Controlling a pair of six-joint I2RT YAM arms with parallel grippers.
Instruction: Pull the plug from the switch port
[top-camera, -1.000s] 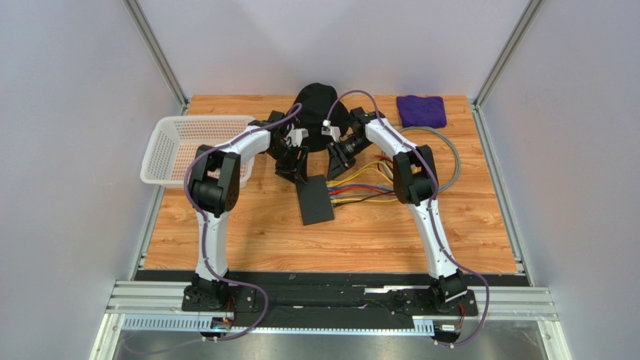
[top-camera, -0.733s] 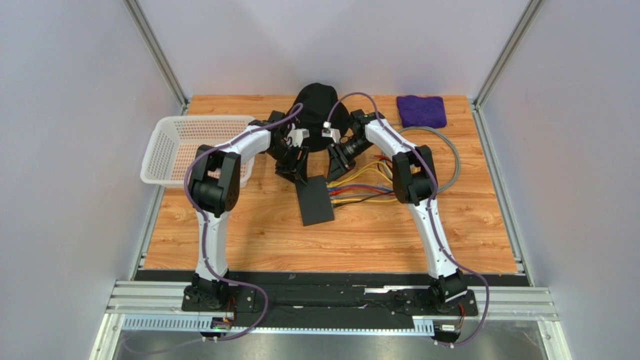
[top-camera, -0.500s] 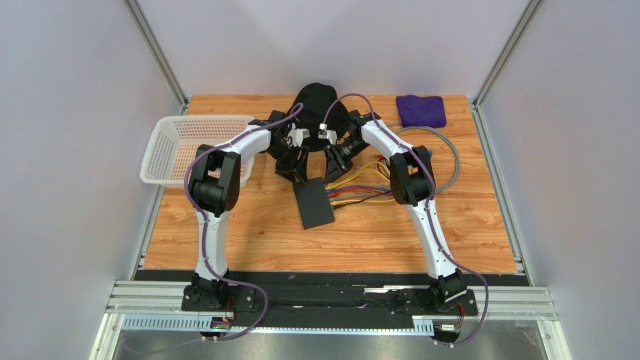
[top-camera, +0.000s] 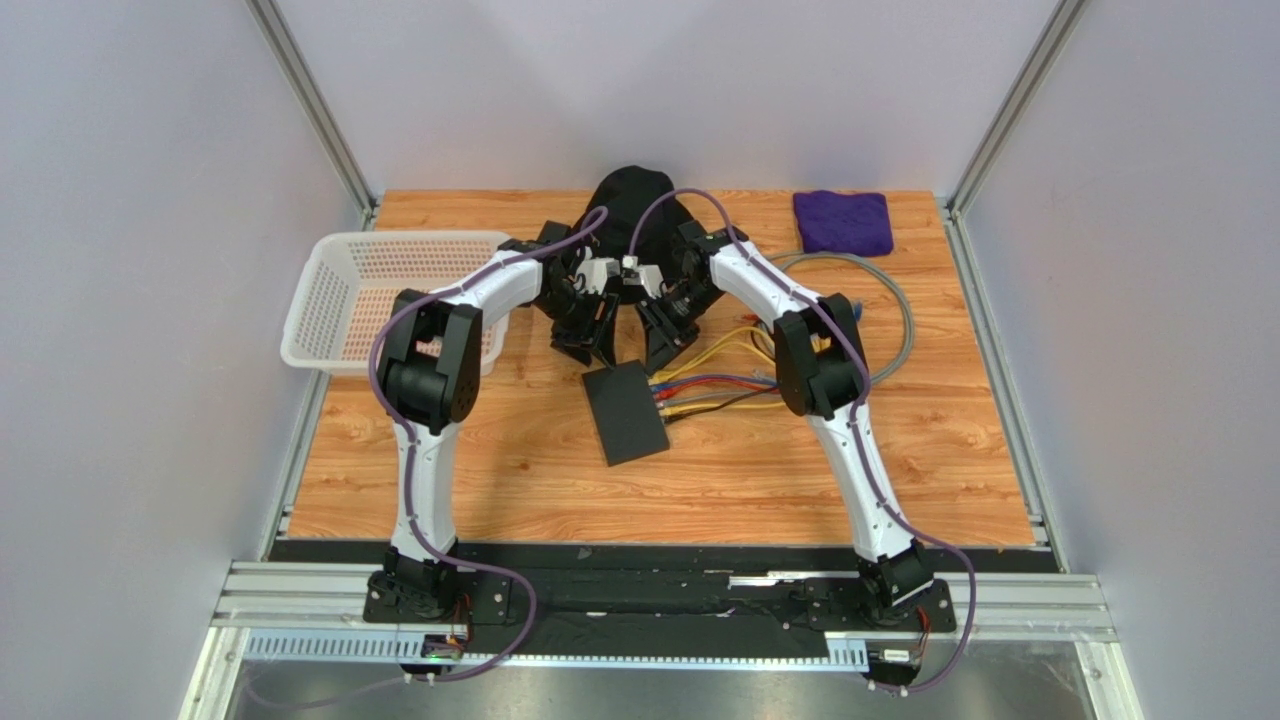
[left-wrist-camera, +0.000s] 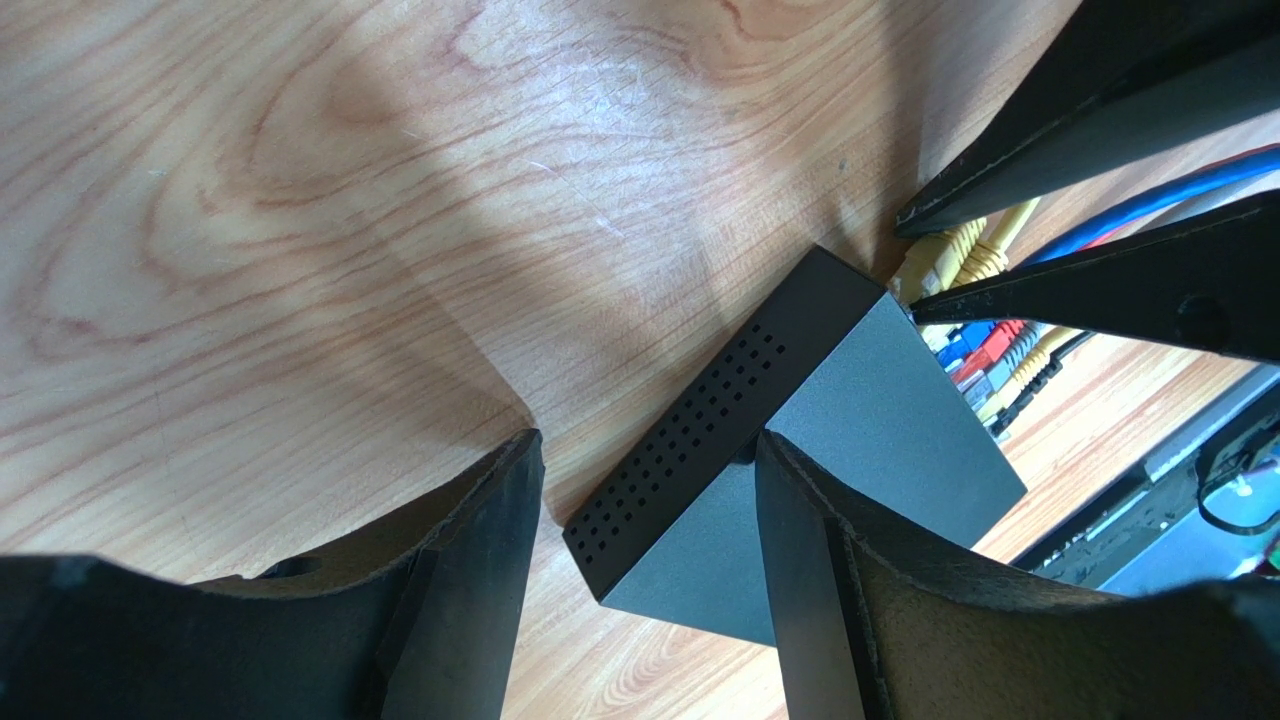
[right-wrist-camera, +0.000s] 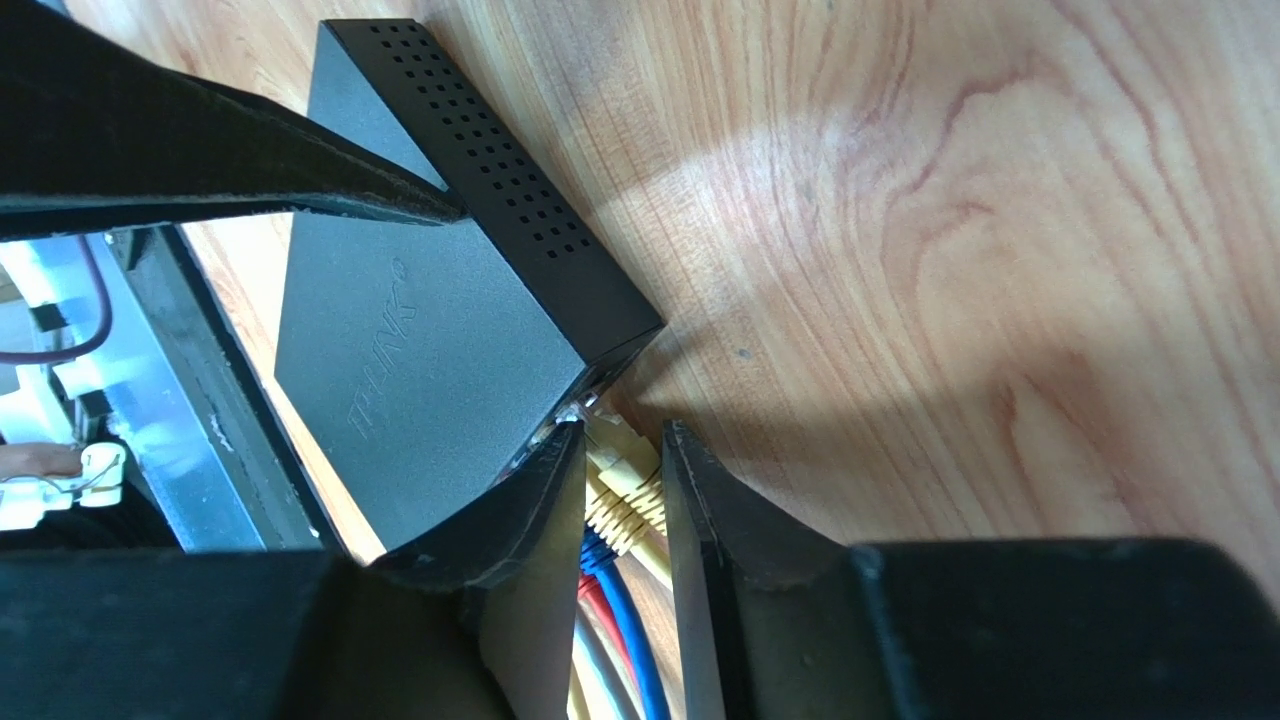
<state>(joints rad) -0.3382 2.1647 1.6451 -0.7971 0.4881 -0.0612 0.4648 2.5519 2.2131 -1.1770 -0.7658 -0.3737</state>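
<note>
The switch (top-camera: 627, 416) is a flat matte-black box on the wooden table, with yellow, red and blue cables (top-camera: 721, 383) plugged into its right edge. My left gripper (top-camera: 601, 348) is open and straddles the switch's far corner (left-wrist-camera: 872, 420). One of its fingers (left-wrist-camera: 812, 570) rests on the switch's top. My right gripper (top-camera: 657, 345) is at the socket edge. In the right wrist view its jaws are closing on both sides of a yellow plug (right-wrist-camera: 624, 465) seated in the end port of the switch (right-wrist-camera: 421, 345).
A white basket (top-camera: 376, 285) stands at the left. A black hat (top-camera: 631, 203) lies behind both grippers. A purple cloth (top-camera: 843, 221) lies at the back right. A grey cable loop (top-camera: 902, 323) lies right of the right arm.
My right gripper has moved toward the front, onto the yellow plug at the switch's socket edge. The switch has shifted and turned slightly. The left gripper has stayed put.
</note>
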